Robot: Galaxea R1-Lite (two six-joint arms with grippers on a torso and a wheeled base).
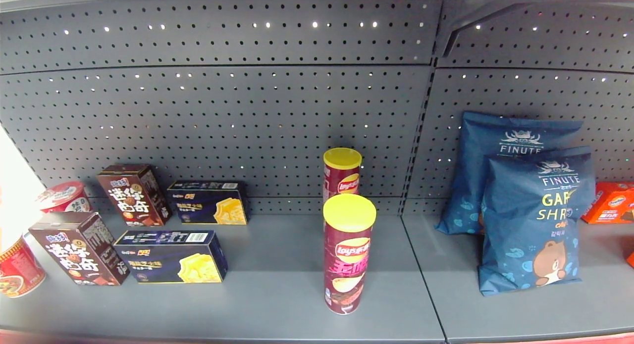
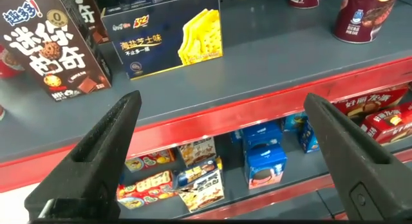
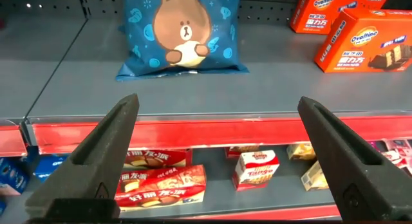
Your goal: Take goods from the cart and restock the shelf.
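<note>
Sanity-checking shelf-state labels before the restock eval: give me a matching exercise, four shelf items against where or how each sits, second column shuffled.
Things:
1. front chip can
2. front blue snack bag
3. orange box
4. front navy cracker box

Places or states:
A. far right edge of the shelf
B. lying on its long side, left part
C. upright, yellow lid, middle
D. standing, bear print, right part

Pairs: 1-C, 2-D, 3-A, 4-B
</note>
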